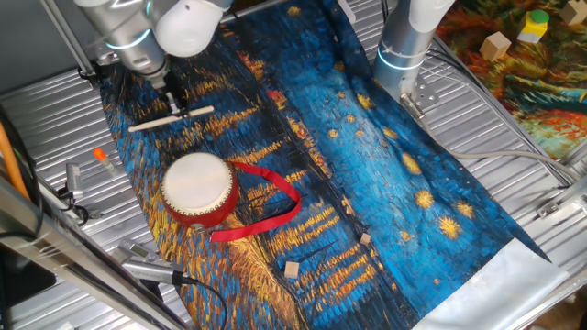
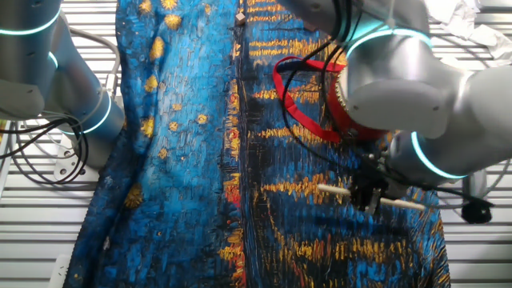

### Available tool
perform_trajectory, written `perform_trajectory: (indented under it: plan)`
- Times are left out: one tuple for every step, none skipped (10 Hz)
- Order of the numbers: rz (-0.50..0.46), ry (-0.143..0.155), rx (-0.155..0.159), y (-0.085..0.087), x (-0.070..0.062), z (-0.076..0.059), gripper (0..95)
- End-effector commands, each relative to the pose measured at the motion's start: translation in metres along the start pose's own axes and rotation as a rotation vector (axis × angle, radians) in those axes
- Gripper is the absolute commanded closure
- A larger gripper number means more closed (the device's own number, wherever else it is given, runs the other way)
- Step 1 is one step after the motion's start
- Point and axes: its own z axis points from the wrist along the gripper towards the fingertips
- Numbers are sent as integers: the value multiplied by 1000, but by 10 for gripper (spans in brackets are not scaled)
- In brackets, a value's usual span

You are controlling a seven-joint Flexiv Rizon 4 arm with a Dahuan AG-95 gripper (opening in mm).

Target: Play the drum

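Setting: a ribbed metal worktop is carrying a blue-and-gold painted cloth that is running diagonally across it.
Drum: the drum is sitting upright on the cloth toward its near-left part in one fixed view, cream skin facing up and red side showing below it; in the other fixed view the arm is covering most of it, leaving only a red edge.
Ribbon: the red ribbon strap is looping out from the drum's right side and lying flat on the cloth.
Stick: the thin pale wooden stick is being held roughly level above the cloth just beyond the drum, apart from it.
End effector: the end effector is reaching straight down onto the stick near its middle, its fingers clenching on either side of the stick; the other fixed view is showing the same grasp from the far side.
Loose pieces: two small wooden blocks are resting on the cloth in front of the drum, well apart from it.
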Motion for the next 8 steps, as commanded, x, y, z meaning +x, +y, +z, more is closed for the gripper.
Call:
perform_trajectory:
  plan:
    - [15, 0, 4, 19, 1, -12, 950]
    - [15, -4, 7, 27, 3, -15, 950]
    - [15, -3, 2, 29, 5, -16, 950]
    - [14, -4, 1, 30, 8, -17, 950]
    - [14, -5, 1, 34, 14, -19, 950]
    - [16, -3, 11, 36, 21, -22, 950]
    - [16, -3, 13, 38, 26, -23, 950]
    - [16, -5, 12, 40, 37, -24, 950]
